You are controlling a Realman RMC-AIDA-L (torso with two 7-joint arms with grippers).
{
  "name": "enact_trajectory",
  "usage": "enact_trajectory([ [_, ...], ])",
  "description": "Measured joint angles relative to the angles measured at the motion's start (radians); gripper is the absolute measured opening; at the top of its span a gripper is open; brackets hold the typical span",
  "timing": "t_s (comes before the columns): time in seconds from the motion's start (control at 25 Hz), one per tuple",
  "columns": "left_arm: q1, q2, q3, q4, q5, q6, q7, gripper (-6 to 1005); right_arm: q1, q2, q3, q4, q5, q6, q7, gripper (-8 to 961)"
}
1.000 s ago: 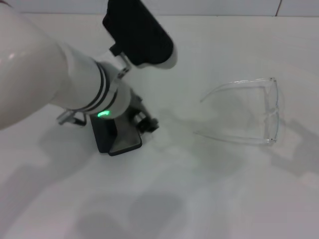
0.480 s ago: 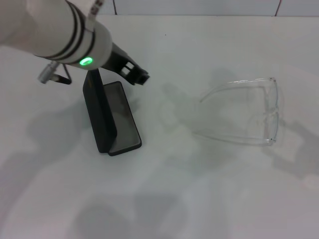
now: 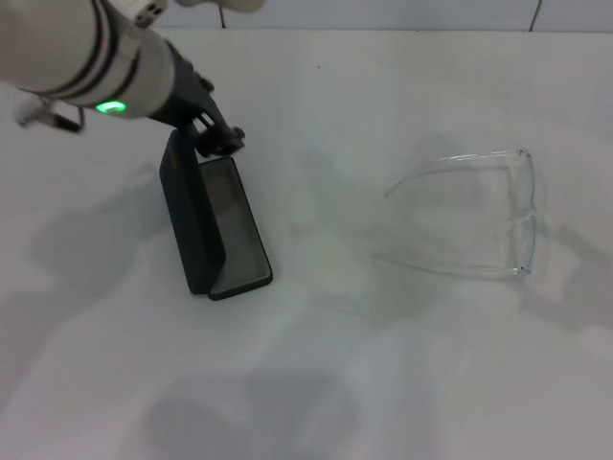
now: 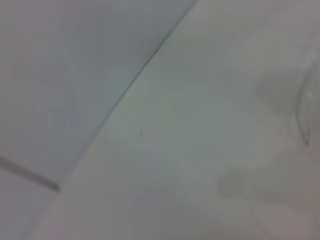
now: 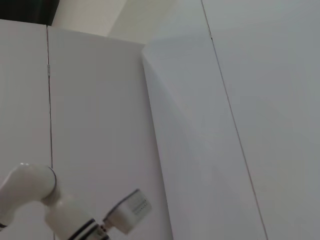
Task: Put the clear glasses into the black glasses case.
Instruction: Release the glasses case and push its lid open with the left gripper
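Note:
The black glasses case (image 3: 193,222) lies open at the left middle of the white table, its lid standing upright and its grey-lined half (image 3: 236,228) flat beside it. The clear glasses (image 3: 522,216) rest on the table well to the right of the case, arms unfolded and pointing towards it. My left arm's wrist (image 3: 105,72), showing a green light, hovers over the far end of the case at the upper left. Its gripper is still in the head view, just above the far end of the case. The right arm is out of sight in the head view.
The white table (image 3: 335,364) runs up to a white wall at the back (image 4: 75,75). In the right wrist view, white wall panels fill the frame, with the left arm (image 5: 30,195) low in one corner.
My left arm has drawn back up and to the far left, uncovering the open case. Its black gripper is still in the frame. Case and glasses have stayed put.

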Motion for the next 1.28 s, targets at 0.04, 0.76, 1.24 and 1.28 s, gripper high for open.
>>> enact_trajectory([
  [0.04, 0.008, -0.002, -0.012, 0.029, -0.001, 0.007, 0.109, 602, 0.003, -0.001, 0.000, 0.000, 0.000, 0.006, 0.000, 869],
  [0.76, 0.053, 0.021, 0.092, 0.082, 0.000, 0.069, 1.025, 601, 0.059, 0.030, 0.006, 0.110, 0.045, 0.139, -0.046, 869],
  [1.24, 0.081, -0.020, 0.129, 0.080, -0.047, 0.066, 0.836, 600, 0.073, 0.026, 0.005, 0.182, 0.079, 0.138, -0.122, 869],
  [1.28, 0.084, -0.028, 0.132, 0.067, -0.047, 0.061, 0.835, 600, 0.073, 0.022, 0.004, 0.182, 0.076, 0.137, -0.120, 869],
])
